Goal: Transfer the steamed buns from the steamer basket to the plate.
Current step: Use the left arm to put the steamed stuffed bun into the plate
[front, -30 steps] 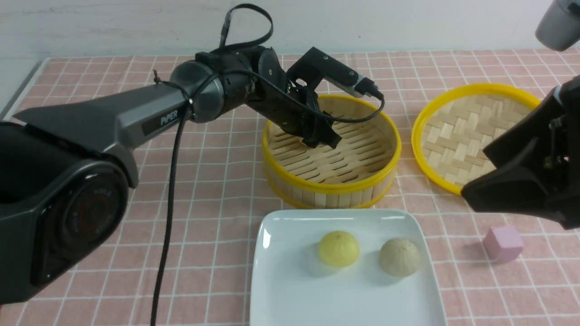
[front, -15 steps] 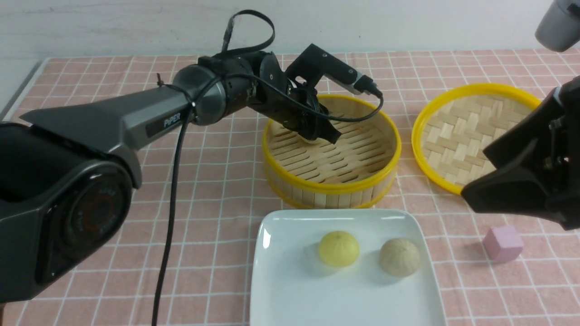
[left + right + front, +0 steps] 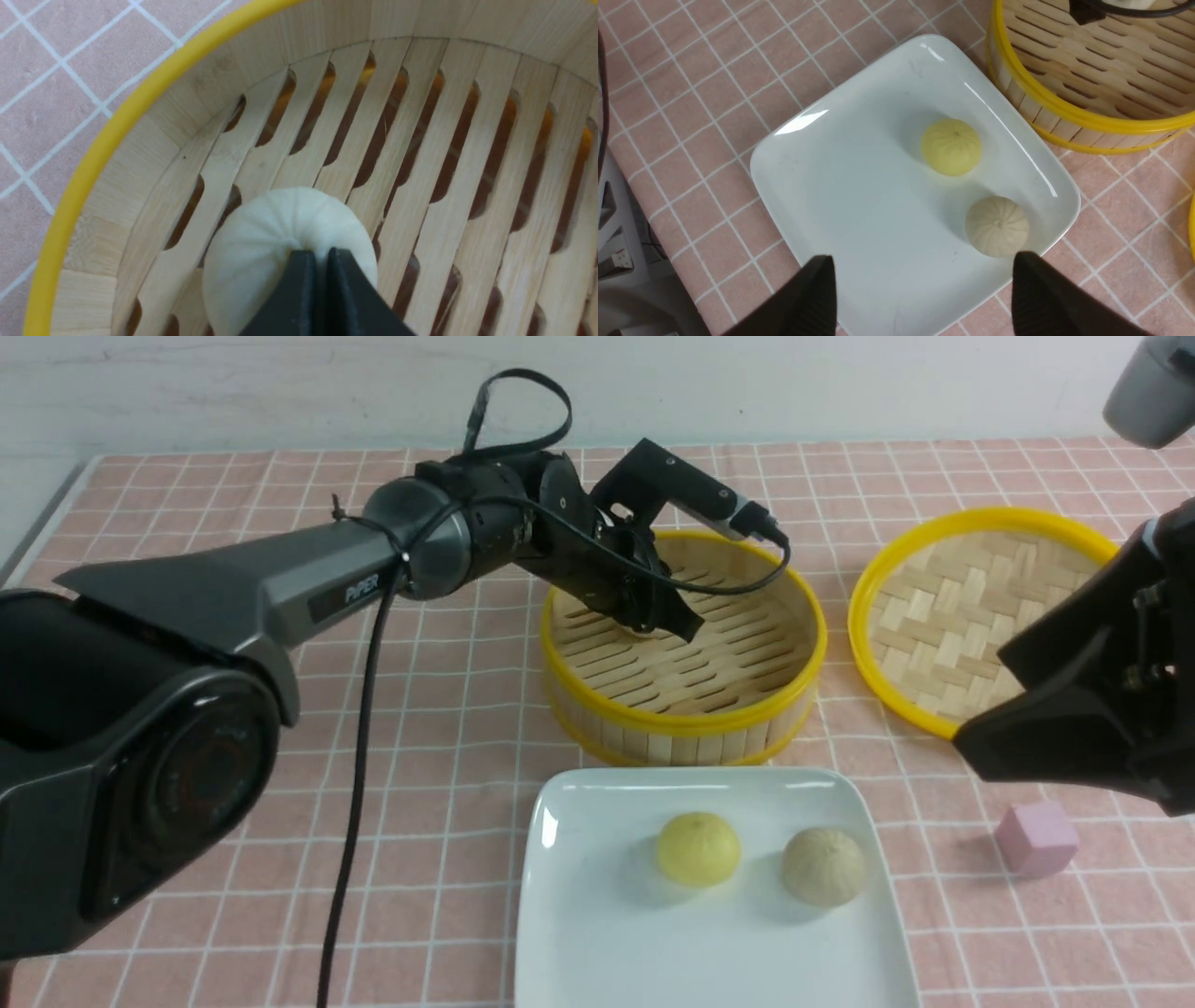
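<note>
One steamed bun (image 3: 261,233) is half hidden by the pinching left end effector (image 3: 321,255).

three buns (image 3: 697,847) (image 3: 823,866) (image 3: 280,228), one basket (image 3: 681,717), lid (image 3: 962,588), plate (image 3: 597,933), cube (image 3: 1036,838)

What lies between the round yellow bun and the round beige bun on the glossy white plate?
Only bare plate between yellow bun and beige bun, per right wrist view.

Only real change is on the left arm: its left gripper (image 3: 317,255), inside the round yellow-rimmed bamboo steamer basket (image 3: 747,714), had its jaws apart a second ago and now they're clamped together on the crown of the pale pleated steamed bun (image 3: 261,228). The wrist also settled a bit, and a sliver of bun now peeks out underneath it.
</note>
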You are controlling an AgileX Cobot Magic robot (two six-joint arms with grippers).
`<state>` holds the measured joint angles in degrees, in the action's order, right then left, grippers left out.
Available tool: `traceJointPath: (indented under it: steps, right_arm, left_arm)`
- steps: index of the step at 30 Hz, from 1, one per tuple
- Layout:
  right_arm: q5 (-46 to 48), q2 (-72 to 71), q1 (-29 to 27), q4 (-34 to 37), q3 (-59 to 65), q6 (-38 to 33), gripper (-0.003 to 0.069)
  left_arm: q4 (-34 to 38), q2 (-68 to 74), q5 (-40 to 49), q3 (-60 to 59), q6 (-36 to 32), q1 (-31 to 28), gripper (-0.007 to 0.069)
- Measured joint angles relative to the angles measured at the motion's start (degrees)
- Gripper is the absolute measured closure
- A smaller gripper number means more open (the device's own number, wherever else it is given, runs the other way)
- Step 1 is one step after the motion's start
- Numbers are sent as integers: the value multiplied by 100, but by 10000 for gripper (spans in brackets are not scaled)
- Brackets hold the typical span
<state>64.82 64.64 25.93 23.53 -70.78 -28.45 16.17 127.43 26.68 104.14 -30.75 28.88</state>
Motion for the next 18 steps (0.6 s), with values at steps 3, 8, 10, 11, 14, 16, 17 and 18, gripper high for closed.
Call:
traceJointPath:
  steps: [3,8,10,11,14,16,17,18]
  right_arm:
    - [0,0,0,0,0,0,164]
    - [0,0,0,0,0,0,164]
    - [0,0,0,0,0,0,164]
    - [-5,0,0,0,0,0,164]
    - [-25,0,0,0,0,0,164]
    - [-77,0,0,0,0,0,164]
    - [-92,0,0,0,0,0,164]
    - [-92,0,0,0,0,0,164]
  left_arm:
    - [-114,-293,383,0,-1,-6,594]
    - [-313,-1063,1160,0,-91,-6,594]
    - [-341,-1409,1590,0,-218,-6,594]
    - [-354,-1518,1737,0,-251,-6,594]
    - [-375,-1802,2109,0,-282,-6,594]
    - [-376,-2093,2555,0,-289,-6,594]
    - [-372,-2197,2753,0,-295,-6,594]
    - [-371,-2287,2927,0,-295,-6,594]
